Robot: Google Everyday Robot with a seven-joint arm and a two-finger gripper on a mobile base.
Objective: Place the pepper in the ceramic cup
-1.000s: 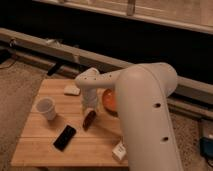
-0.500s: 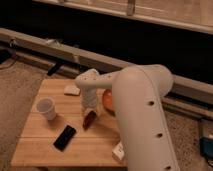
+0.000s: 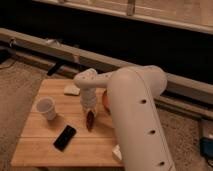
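Two task items noted on wooden table (image 3: 35, 150). Ceramic cup (image 3: 46, 108) seen upright at table's 9 o'clock. Black phone (image 3: 65, 137) laid at cup's 5 o'clock. Pepper (image 3: 90, 120) found near table centre, at cup's 4 o'clock, directly beneath gripper (image 3: 89, 109). Whether pepper is pinched or merely touched cannot be told. Orange bowl (image 3: 106, 100) half hidden by arm at gripper's 3 o'clock. Step judged: grasp and lift. Next move: hold to be secured, pepper carried toward 9 o'clock, lowered over cup mouth, released.

No text or label can be read.
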